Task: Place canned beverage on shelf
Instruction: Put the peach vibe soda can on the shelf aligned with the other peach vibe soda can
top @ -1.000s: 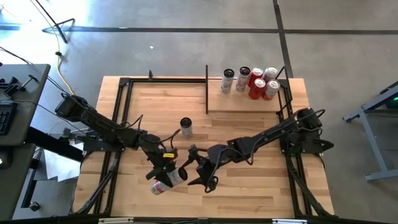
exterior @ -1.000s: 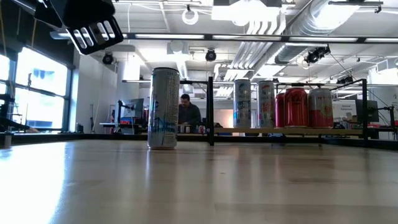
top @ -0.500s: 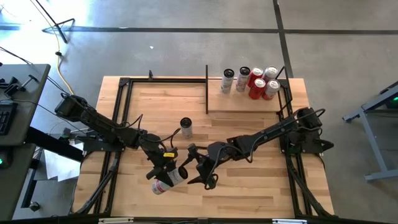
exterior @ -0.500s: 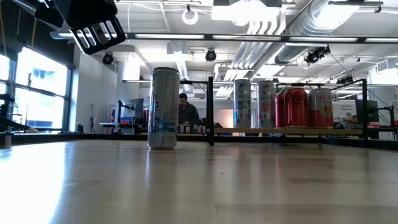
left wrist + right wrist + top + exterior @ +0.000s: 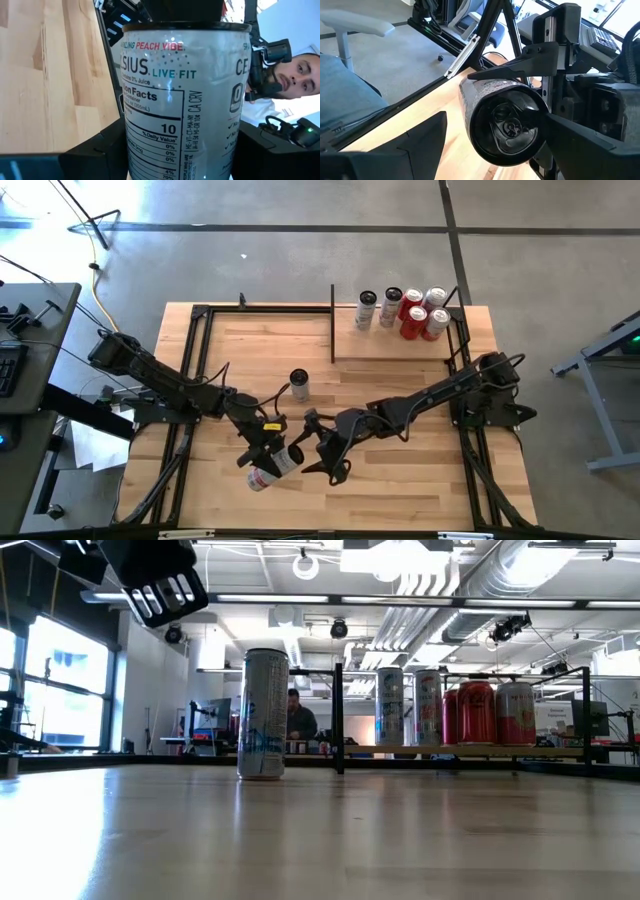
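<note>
High view shows me the left gripper (image 5: pixel 266 467) clamped on a silver can (image 5: pixel 270 468), held tilted above the table's near edge. My right gripper (image 5: pixel 322 452) sits just beside it, jaws wide and empty. Five cans already stand on the shelf (image 5: pixel 395 347) at the far right corner, close together.

High view straight down; low view level across table (image 5: pixel 320 830); wrist views close, sharing can (image 5: pixel 182 100).

Held can (image 5: pixel 268 470) tilted further toward right tool (image 5: pixel 318 460)
</note>
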`<state>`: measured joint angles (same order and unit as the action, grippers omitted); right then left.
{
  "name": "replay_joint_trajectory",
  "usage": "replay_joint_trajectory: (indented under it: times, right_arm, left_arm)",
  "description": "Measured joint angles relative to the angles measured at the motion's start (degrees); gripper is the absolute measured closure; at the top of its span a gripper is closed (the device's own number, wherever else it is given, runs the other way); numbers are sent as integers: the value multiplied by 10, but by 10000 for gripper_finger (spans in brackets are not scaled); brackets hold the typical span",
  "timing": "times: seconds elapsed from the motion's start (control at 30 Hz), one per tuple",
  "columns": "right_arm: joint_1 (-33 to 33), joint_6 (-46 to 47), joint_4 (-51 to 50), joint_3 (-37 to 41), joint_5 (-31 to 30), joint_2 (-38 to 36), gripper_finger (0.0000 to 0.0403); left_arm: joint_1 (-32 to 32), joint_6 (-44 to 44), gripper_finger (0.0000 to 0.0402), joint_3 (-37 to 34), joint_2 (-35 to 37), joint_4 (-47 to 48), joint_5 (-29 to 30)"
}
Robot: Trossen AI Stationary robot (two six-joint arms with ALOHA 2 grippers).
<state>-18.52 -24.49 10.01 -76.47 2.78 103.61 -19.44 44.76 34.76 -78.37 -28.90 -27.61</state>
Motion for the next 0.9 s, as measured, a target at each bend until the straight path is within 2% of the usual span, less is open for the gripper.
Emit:
replay_joint_trajectory:
  times: [0.27, 0.5, 0.57, 0.7, 0.9]
  right_arm:
    - [-2, 0, -32, 0, -11, -9, 91]
    - [-14, 9, -108, -3, -102, -48, 91]
    - [-15, 31, -121, -3, -83, -51, 91]
    - [-9, 58, -107, -3, -6, -41, 91]
    - [2, 65, -48, -2, 23, -13, 91]
  left_arm:
    - [1, -8, 169, 0, -1, 8, 6]
    - [-1, -10, 169, 0, -2, 28, -4]
    - [-1, -14, 169, 0, -2, 27, -2]
    - [0, -14, 169, 0, -2, 18, -1]
    - [0, -7, 169, 0, -6, 13, 1]
